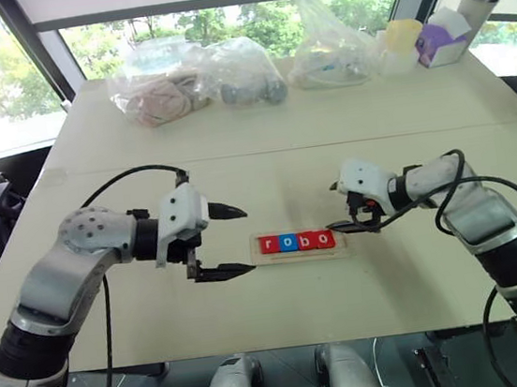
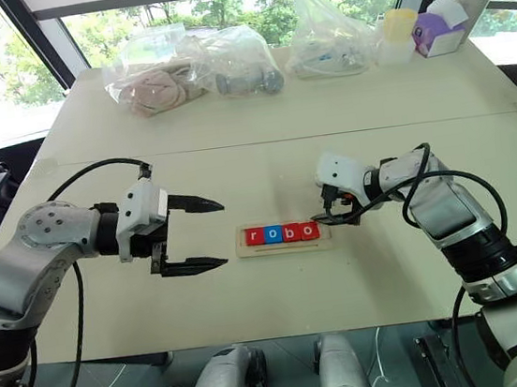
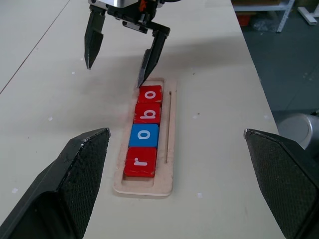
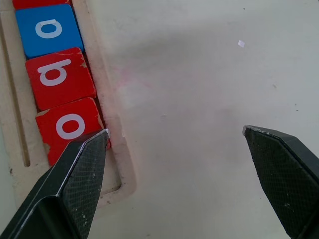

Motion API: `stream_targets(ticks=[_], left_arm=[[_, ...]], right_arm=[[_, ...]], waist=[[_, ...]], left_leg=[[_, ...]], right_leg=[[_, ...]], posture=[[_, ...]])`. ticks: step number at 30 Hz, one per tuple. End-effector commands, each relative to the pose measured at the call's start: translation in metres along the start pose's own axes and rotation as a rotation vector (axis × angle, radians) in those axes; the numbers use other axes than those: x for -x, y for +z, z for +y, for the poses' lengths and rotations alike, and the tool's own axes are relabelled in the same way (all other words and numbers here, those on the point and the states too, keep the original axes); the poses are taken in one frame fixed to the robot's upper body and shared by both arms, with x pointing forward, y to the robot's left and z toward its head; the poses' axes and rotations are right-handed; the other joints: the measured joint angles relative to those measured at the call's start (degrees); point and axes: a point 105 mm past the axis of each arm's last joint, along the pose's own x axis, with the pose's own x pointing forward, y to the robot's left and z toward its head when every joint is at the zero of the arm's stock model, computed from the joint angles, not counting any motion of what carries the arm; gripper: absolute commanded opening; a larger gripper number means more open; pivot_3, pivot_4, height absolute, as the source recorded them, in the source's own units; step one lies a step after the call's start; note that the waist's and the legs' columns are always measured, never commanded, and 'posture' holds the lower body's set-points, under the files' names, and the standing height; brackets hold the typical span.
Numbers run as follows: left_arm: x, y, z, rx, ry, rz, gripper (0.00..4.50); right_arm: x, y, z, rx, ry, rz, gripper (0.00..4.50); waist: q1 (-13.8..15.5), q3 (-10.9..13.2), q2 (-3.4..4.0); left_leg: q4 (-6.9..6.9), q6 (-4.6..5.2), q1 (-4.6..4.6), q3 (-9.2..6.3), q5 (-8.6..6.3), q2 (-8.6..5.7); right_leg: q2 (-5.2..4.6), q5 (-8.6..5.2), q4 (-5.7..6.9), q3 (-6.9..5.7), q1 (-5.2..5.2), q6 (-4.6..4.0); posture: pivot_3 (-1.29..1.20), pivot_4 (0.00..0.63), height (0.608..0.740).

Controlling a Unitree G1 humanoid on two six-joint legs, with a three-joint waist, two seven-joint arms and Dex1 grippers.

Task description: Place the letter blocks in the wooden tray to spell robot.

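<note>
The wooden tray [image 1: 338,245] lies flat in the middle of the table. Several letter blocks sit in it in a row: red r [image 3: 140,162], blue o [image 3: 144,135], red b [image 3: 147,113] and red o [image 3: 150,93]. My right gripper [image 1: 333,208] hovers open at the tray's right end. One of its fingertips [image 3: 141,79] points down just past the last o, at the tray's end. My left gripper [image 1: 243,240] is open and hangs apart from the tray's left end, aimed along the tray. Neither gripper holds anything.
Clear plastic bags [image 1: 161,87] [image 1: 330,48] with items lie along the far side of the table. A yellow cup [image 1: 402,36], a purple-and-white box [image 1: 438,39] and a tumbler [image 1: 478,1] stand at the far right corner. Bare tabletop [image 1: 284,167] surrounds the tray.
</note>
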Motion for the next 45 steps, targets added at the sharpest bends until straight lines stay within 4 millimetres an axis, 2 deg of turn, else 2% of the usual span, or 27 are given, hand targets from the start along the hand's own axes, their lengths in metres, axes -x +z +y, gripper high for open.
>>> stream_targets(ticks=[1, 6, 10, 16, 37, 45], left_arm=[[0.003, 0.009, 0.003, -0.046, 0.006, -0.011, 4.50], [0.003, 0.009, 0.003, -0.046, 0.006, -0.011, 4.50], [0.002, 0.010, 0.002, -0.048, 0.007, -0.014, 4.50], [0.002, 0.010, 0.003, -0.049, 0.005, -0.016, 4.50], [0.006, 0.006, 0.001, -0.055, -0.008, 0.018, 4.50], [0.005, 0.006, 0.001, -0.051, 0.001, 0.017, 4.50]], right_arm=[[0.011, 0.014, -0.008, 0.038, -0.038, -0.033, 4.42], [0.018, 0.012, -0.018, 0.044, -0.080, -0.014, 4.42], [0.025, 0.001, -0.013, 0.054, -0.057, 0.030, 4.42], [0.028, -0.005, -0.005, 0.038, -0.027, 0.039, 4.42], [0.007, 0.009, 0.016, 0.043, 0.031, -0.009, 4.42], [0.003, 0.015, 0.017, 0.046, 0.038, -0.025, 4.42]], waist=[[0.0, 0.0, 0.00], [0.0, 0.0, 0.00], [0.3, 0.0, 0.00], [0.1, 0.0, 0.00], [0.2, 0.0, 0.00], [0.2, 0.0, 0.00]], left_leg=[[0.00, 0.00, 0.00, -0.01, 0.00, 0.00], [0.00, 0.00, 0.00, -0.01, 0.00, 0.00], [0.00, 0.00, 0.00, -0.01, 0.00, 0.00], [0.00, 0.00, 0.00, -0.01, 0.00, 0.01], [0.00, 0.00, 0.00, -0.01, 0.00, 0.01], [0.00, 0.00, 0.00, -0.01, 0.00, 0.01]], right_leg=[[0.00, 0.00, 0.00, 0.00, 0.00, 0.00], [0.00, 0.00, 0.00, 0.00, 0.00, 0.00], [0.00, 0.00, -0.01, 0.00, 0.00, 0.00], [0.00, 0.00, -0.01, 0.00, 0.01, 0.00], [0.01, 0.00, -0.01, 0.00, 0.01, -0.01], [0.01, 0.00, -0.01, 0.00, 0.01, -0.01]], posture=[[0.00, 0.150, 0.740], [0.00, 0.150, 0.740], [0.00, 0.150, 0.740], [0.00, 0.150, 0.740], [0.00, 0.150, 0.740], [0.00, 0.150, 0.740]])
